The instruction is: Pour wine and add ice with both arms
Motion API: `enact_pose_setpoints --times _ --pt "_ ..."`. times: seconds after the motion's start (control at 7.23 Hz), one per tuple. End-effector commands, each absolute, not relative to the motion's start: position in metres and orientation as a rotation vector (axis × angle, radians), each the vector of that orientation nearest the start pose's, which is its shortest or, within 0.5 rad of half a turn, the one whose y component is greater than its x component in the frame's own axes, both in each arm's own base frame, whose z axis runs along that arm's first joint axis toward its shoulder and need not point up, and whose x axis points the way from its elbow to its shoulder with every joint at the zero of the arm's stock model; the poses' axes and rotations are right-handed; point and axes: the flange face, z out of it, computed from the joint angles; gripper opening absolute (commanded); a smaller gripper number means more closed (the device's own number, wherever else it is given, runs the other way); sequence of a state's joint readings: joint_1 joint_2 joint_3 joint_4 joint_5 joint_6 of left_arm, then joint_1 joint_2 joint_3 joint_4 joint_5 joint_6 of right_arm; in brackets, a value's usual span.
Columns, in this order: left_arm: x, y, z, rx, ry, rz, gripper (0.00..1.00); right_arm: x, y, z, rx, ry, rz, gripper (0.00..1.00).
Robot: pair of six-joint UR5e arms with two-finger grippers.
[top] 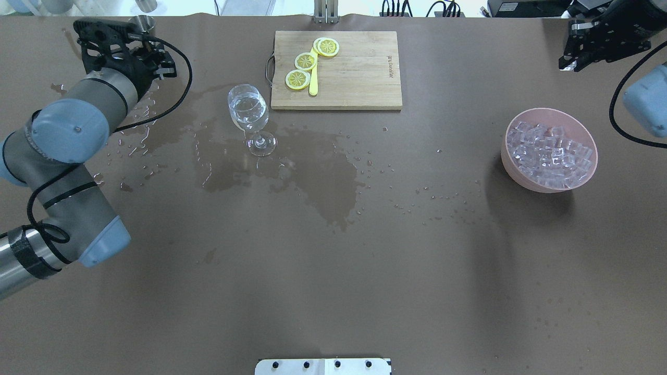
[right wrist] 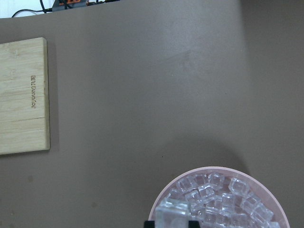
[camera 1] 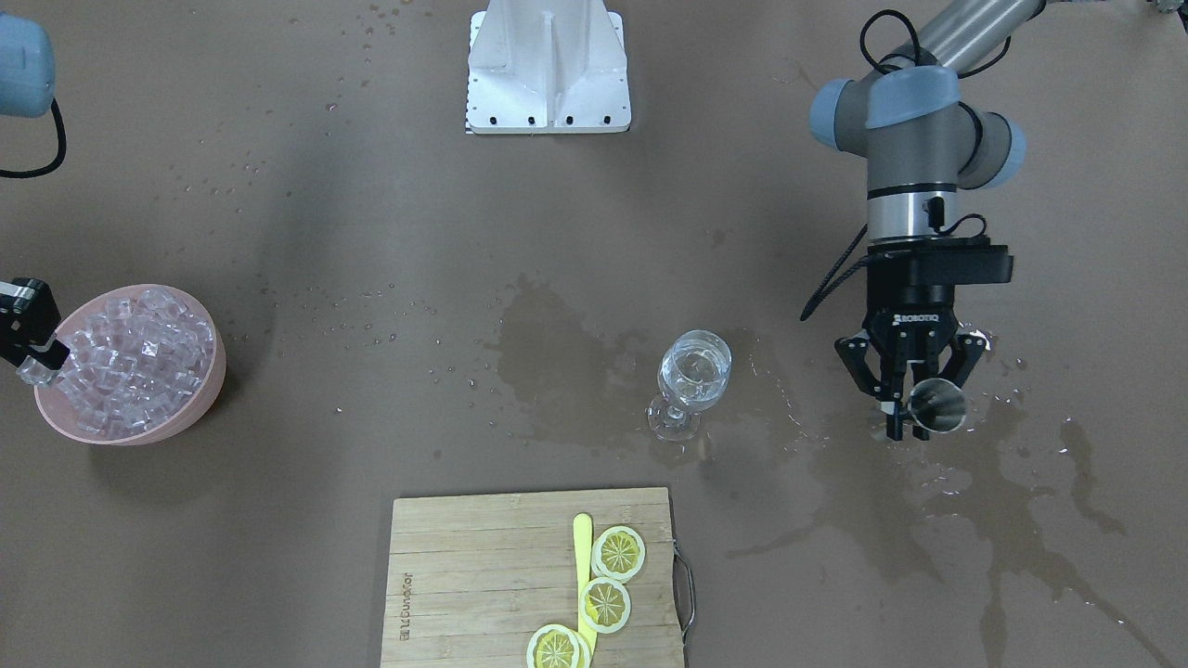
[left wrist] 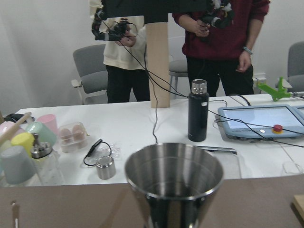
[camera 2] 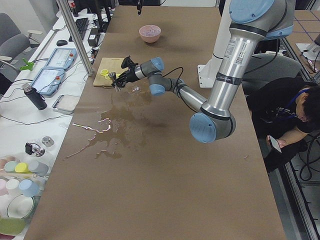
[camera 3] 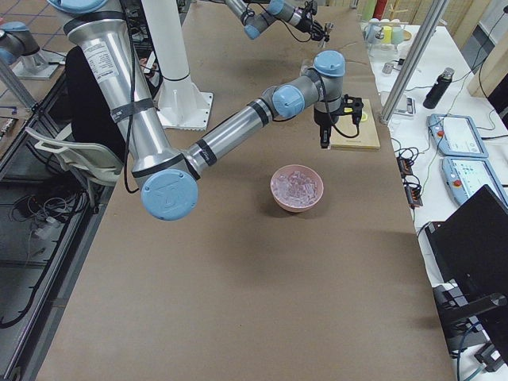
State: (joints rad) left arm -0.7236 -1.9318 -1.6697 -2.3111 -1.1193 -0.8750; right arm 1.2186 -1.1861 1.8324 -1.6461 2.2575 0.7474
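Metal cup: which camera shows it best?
The left wrist view: the cup sits close, its inside visible. Front-facing shows it small in the left end effector; overhead, just its rim; the left side view, a speck.

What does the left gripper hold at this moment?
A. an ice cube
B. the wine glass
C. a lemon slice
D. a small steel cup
D: the left gripper is shut on a small steel cup, away from the wine glass; the ice cube is in the right gripper.
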Motion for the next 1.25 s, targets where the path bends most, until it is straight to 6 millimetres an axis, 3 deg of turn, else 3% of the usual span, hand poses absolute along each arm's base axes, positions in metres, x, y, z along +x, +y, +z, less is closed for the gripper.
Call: enact_pose_setpoints --times 0.0,0.14,0.55,0.69,1.11 --pt "0.374 -0.525 0.315 1.126 0.588 -0.220 0.17 -0.140 -0.586 0.330 0.122 -0.856 0.174 0.00" --pt "0.384 -0.516 0.314 1.141 0.570 -0.198 0.17 -0.140 -0.586 0.332 0.119 -0.854 0.175 0.00" --pt "0.379 -0.507 0.320 1.181 0.493 -0.159 0.16 -0.141 -0.587 0.333 0.115 -0.852 0.176 0.00" --pt "0.393 -0.497 0.323 1.175 0.495 -0.128 0.16 -0.140 -0.587 0.333 0.117 -0.852 0.177 0.00" --pt "0.407 -0.482 0.312 1.207 0.454 -0.020 0.16 -0.129 -0.588 0.334 0.123 -0.851 0.193 0.00"
